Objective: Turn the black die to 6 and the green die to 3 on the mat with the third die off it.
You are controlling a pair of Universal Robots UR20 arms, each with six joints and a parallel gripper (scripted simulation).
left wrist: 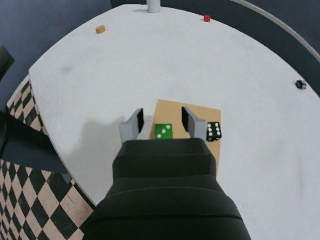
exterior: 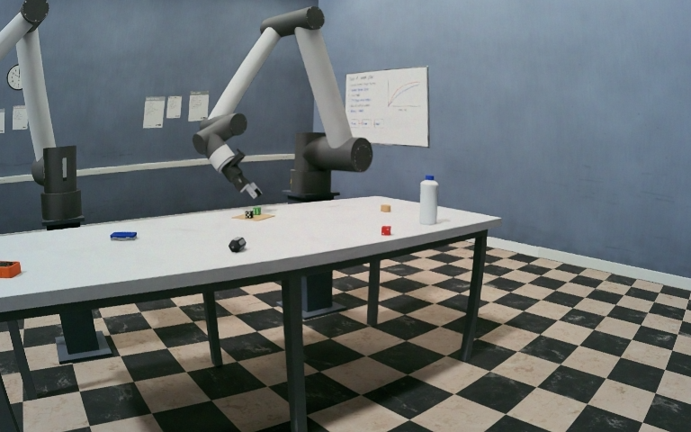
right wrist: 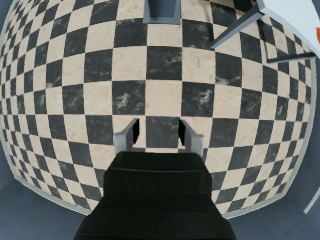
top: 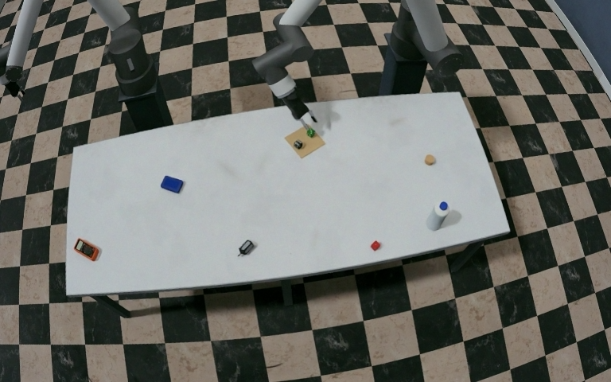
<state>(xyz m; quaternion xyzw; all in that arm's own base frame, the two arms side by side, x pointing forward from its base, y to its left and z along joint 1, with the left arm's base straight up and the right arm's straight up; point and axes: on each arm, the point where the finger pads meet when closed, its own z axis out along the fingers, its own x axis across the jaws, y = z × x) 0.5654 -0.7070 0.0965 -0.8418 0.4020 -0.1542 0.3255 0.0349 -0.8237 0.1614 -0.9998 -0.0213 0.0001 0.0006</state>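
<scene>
The green die (top: 310,132) (exterior: 256,210) (left wrist: 163,131) rests near one edge of the tan mat (top: 313,145) (exterior: 263,217) (left wrist: 172,107), showing three pips on top in the left wrist view; its lower part is hidden there. The black die (top: 297,144) (exterior: 248,214) (left wrist: 214,131) sits on the mat, six pips on top. The red die (top: 375,245) (exterior: 386,230) (left wrist: 206,18) lies off the mat near the table's front edge. My left gripper (top: 311,124) (exterior: 255,193) (left wrist: 162,115) is open and empty above the green die. My right gripper (top: 21,94) (right wrist: 159,126) is open over the floor, away from the table.
On the table (top: 270,212) stand a white bottle (top: 436,217) (exterior: 428,203) and a wooden piece (top: 430,159) (exterior: 385,208) (left wrist: 100,29). A blue box (top: 171,184) (exterior: 123,236), an orange meter (top: 86,249) and a dark faceted object (top: 246,247) (exterior: 237,244) (left wrist: 300,84) lie farther off.
</scene>
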